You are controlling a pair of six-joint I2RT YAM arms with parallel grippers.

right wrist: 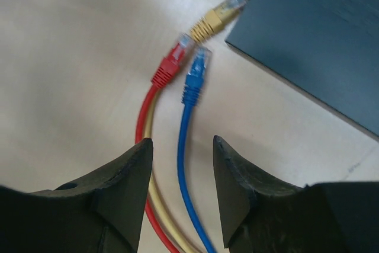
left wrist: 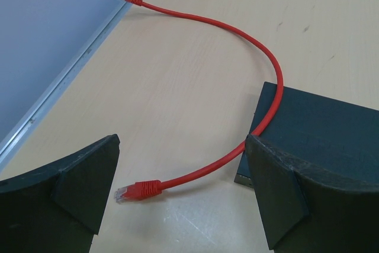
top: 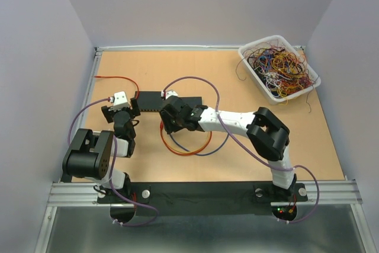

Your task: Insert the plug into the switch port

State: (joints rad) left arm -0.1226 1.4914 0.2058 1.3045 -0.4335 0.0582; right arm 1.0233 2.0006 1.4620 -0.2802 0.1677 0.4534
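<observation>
Nothing is seated yet, as far as shows. The right gripper (right wrist: pixel 182 146) hangs apart and empty over the bench (right wrist: pixel 71 57). At its 12 o'clock the red plug (right wrist: pixel 173 62) and blue plug (right wrist: pixel 197 70) lie loose. At 1 o'clock the yellow plug (right wrist: pixel 216 17) lies just beside the switch (right wrist: pixel 314 34). The left gripper (left wrist: pixel 182 146), also spread and empty, straddles a short red cable (left wrist: pixel 237 28). Grasping, aligning and inserting are all left to do.
</observation>
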